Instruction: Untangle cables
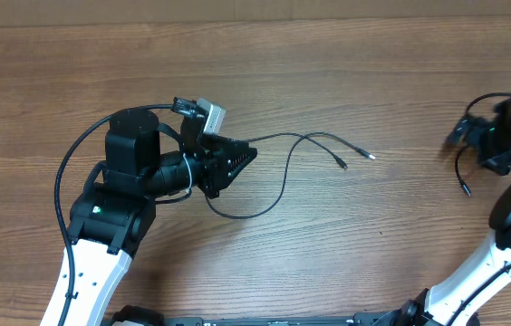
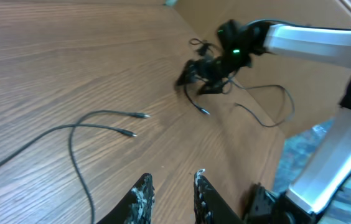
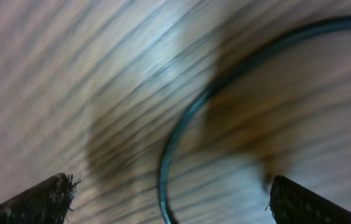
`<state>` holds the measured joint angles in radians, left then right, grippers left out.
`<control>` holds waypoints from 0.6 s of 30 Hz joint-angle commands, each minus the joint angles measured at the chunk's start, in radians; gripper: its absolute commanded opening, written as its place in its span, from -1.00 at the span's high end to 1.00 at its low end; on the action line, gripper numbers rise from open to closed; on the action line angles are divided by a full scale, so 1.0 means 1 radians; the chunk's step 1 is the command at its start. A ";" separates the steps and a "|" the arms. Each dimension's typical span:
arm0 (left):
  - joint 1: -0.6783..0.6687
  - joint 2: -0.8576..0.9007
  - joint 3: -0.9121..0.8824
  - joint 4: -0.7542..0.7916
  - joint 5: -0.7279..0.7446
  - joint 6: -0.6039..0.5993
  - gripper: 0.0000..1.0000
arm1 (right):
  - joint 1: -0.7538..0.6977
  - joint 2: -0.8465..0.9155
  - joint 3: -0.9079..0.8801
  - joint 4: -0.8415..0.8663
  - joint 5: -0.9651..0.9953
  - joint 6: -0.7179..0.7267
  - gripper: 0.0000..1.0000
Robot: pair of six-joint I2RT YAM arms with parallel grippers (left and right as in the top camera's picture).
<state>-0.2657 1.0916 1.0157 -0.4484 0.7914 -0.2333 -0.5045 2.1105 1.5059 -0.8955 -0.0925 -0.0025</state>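
Observation:
One thin black cable lies in a loose loop at mid-table, its two small plugs pointing right. In the left wrist view the same cable lies ahead and to the left of my fingers. My left gripper hovers by the loop's left side with its jaws a narrow gap apart and only wood between them. At the far right, my right gripper stands wide open just over a second cable, whose curved strand runs between the fingers untouched. This cable trails beside the right gripper.
The wooden table carries only the two cables. The left arm's thicker black wire arcs along its left side. The white right arm reaches in from the right edge.

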 commanded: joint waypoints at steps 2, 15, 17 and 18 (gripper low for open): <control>0.003 -0.004 -0.006 0.000 0.068 -0.011 0.54 | 0.016 -0.017 -0.029 0.028 -0.006 -0.186 -0.98; 0.004 -0.009 -0.006 -0.020 0.052 -0.006 0.53 | -0.029 -0.018 -0.030 -0.013 0.052 -0.274 -0.04; 0.004 -0.010 -0.006 -0.020 0.052 -0.006 0.53 | -0.047 -0.018 -0.030 -0.024 0.053 -0.319 -0.19; 0.004 -0.010 -0.006 -0.023 0.051 -0.006 0.52 | -0.061 -0.018 -0.030 -0.032 0.053 -0.328 -0.22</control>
<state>-0.2657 1.0916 1.0157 -0.4679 0.8349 -0.2363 -0.5316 2.1056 1.4860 -0.9176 -0.0605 -0.2550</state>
